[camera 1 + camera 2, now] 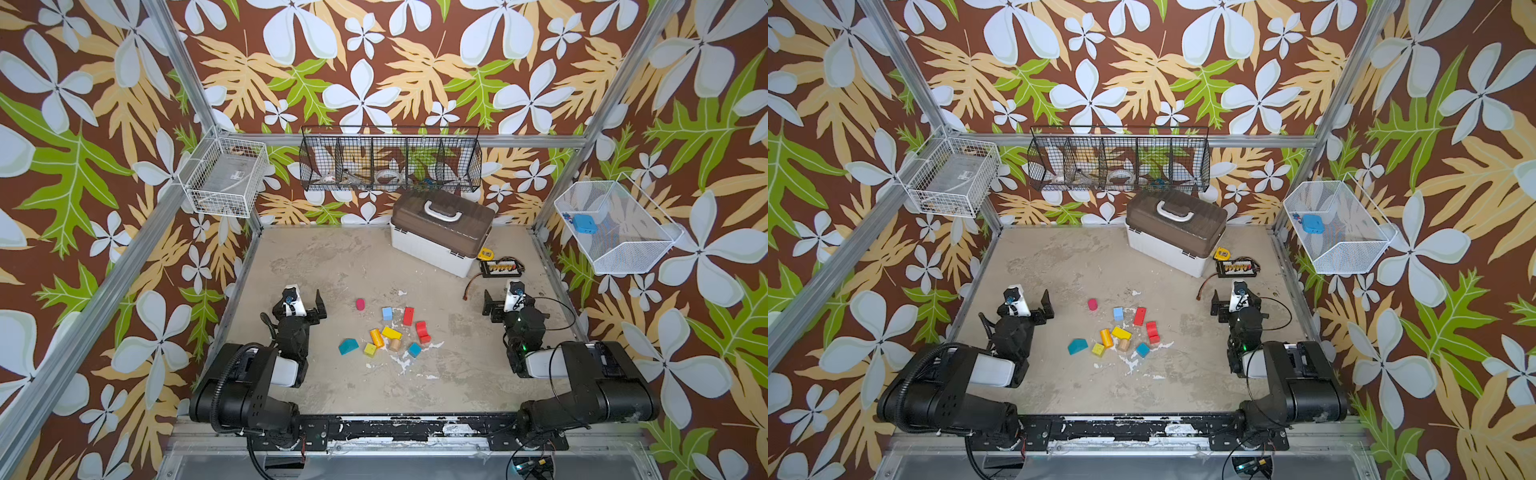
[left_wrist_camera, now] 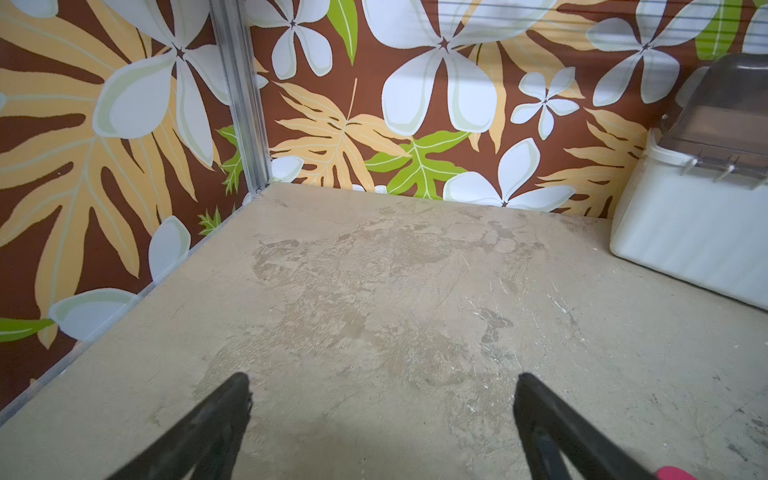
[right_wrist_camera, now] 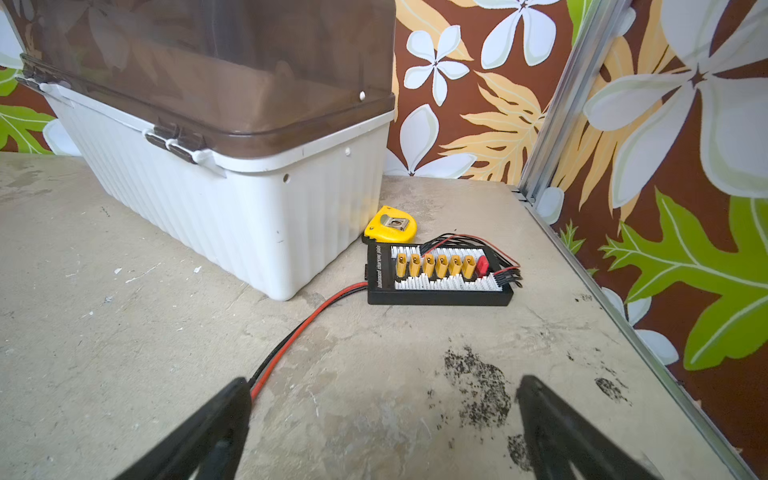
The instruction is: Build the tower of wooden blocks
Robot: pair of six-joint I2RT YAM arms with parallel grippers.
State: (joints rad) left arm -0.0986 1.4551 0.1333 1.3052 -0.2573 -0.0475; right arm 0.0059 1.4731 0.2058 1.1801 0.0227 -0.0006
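Several wood blocks lie loose in the middle of the table, none on top of another: a pink cylinder (image 1: 360, 304), light blue cube (image 1: 387, 313), red block (image 1: 408, 316), red arch (image 1: 422, 331), yellow block (image 1: 391, 333), orange cylinder (image 1: 376, 337), teal roof piece (image 1: 348, 346) and others. No tower stands. My left gripper (image 1: 301, 300) hangs open and empty to the left of them, over bare table (image 2: 382, 376); the pink cylinder (image 2: 673, 473) just shows at that wrist view's edge. My right gripper (image 1: 508, 297) is open and empty to their right (image 3: 382, 378).
A white case with a brown lid (image 1: 440, 237) stands at the back. Beside it lie a yellow tape measure (image 3: 390, 228) and a black charging board (image 3: 440, 274), whose red-black wire (image 3: 307, 324) lies loose on the table. Wire baskets (image 1: 390, 160) hang on the walls.
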